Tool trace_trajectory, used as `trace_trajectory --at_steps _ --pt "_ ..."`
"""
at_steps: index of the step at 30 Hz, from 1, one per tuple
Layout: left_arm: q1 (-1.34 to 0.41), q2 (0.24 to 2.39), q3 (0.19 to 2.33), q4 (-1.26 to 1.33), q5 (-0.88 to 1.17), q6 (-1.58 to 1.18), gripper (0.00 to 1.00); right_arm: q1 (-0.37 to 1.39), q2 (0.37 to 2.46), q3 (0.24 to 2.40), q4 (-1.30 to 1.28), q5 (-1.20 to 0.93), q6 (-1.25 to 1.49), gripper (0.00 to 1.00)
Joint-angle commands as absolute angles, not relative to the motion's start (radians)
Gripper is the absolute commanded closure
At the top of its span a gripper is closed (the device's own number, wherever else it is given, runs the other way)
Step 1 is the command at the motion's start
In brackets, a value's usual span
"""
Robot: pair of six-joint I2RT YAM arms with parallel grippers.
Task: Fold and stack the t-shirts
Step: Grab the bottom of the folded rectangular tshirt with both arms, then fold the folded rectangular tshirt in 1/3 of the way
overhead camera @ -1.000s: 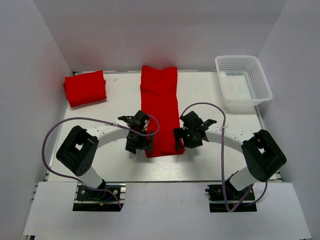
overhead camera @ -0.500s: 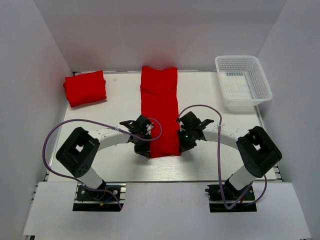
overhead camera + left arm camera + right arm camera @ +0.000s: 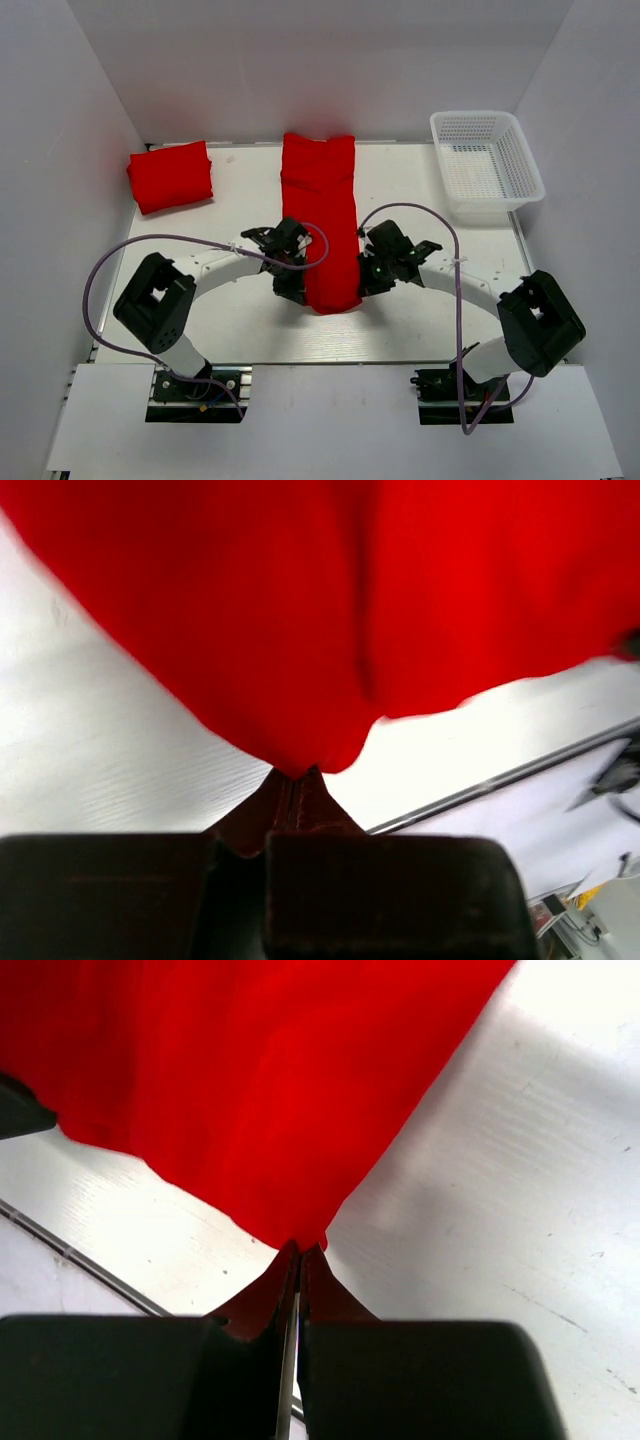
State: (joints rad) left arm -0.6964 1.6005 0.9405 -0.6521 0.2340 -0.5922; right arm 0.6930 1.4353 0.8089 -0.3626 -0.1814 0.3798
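Jaws of the left gripper [image 3: 295, 780] and right gripper [image 3: 300, 1250] are clamped tight on the near corners of the long shirt [image 3: 322, 210].

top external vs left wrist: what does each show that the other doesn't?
Only top external: the folded t-shirt at the far left, the white basket at the far right, and the full length of the long t-shirt lying down the middle of the table.
Only left wrist: up close, the left gripper with its jaws pinched shut on a near corner of that cloth.
Both: the long t-shirt, the left gripper and the table.
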Motion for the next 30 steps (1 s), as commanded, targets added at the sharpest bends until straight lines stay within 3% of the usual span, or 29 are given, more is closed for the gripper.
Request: trace_trajectory --at_steps 1,12,30 --pt "-0.683 1.621 1.061 -0.701 0.244 -0.586 1.00 0.683 1.436 0.867 -0.321 -0.132 0.359 1.00" --pt "-0.546 1.799 1.335 -0.789 0.196 -0.586 1.00 0.600 1.575 1.075 -0.298 -0.020 0.334 1.00" --pt "-0.396 2.006 1.781 -0.808 0.155 -0.485 1.00 0.496 1.933 1.624 -0.485 -0.098 0.198 1.00"
